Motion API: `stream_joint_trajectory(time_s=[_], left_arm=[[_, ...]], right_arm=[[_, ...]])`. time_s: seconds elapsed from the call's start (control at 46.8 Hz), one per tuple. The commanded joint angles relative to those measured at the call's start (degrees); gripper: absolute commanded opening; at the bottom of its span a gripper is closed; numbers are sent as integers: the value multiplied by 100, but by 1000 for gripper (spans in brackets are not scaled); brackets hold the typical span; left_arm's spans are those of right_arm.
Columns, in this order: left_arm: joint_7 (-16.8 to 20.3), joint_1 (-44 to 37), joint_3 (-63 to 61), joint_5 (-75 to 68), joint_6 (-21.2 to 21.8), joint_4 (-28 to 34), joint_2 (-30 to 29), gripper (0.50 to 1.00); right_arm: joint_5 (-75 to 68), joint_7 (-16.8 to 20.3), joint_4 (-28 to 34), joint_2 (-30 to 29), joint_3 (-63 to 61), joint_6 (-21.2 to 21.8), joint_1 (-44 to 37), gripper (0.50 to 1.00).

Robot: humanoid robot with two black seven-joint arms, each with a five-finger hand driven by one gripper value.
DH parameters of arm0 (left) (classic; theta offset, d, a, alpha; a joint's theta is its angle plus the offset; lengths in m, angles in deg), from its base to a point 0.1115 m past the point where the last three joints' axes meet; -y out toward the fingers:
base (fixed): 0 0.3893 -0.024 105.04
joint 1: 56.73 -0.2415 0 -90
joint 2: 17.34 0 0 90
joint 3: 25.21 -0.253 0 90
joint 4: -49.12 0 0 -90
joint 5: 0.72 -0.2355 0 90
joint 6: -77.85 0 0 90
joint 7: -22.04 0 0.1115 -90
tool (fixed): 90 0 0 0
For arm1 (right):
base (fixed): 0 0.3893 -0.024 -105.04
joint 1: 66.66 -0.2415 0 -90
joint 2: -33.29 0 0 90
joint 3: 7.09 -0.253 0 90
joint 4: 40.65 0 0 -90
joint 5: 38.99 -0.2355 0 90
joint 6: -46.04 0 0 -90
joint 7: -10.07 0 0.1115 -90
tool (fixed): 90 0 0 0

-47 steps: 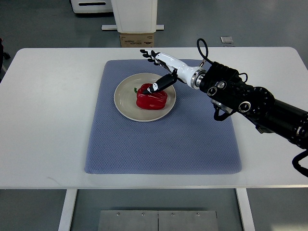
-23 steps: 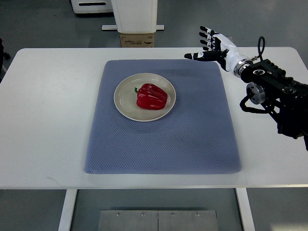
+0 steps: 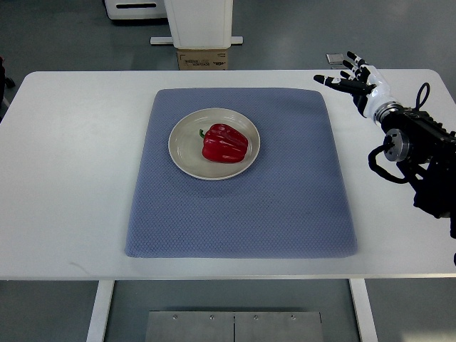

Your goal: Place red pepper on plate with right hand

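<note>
The red pepper (image 3: pixel 225 143) lies on its side on the plate (image 3: pixel 182 140), slightly right of centre, stem towards the plate's left, fully inside the rim. The plate sits on the blue mat (image 3: pixel 242 206), which covers the middle of the white table (image 3: pixel 71 178). The right hand (image 3: pixel 356 80) is empty, fingers spread, well clear of the plate near the table's far right corner; the left arm is not in view. In my judgement the placement is complete and little risk remains. The pepper's rounded body could rock or roll if the table were jolted. The arm's cable loop (image 3: pixel 381 160) hangs close to the table surface and could drag the mat's edge if the arm swept back low.
</note>
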Motion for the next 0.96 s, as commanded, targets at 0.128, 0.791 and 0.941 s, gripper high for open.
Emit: stream_joint_trajectory(time_s=[0.128, 0.791, 0.941], left_arm=[[1, 0, 0, -4, 0, 0, 0, 1000], [1, 0, 0, -4, 0, 0, 0, 1000], [1, 0, 0, -4, 0, 0, 0, 1000]], right_arm=[[-216, -23, 1, -22, -340, -47, 150, 1000], [-208, -50, 80, -30, -366, -38, 141, 1000], [-207, -50, 80, -48, -357, -38, 159, 1000]])
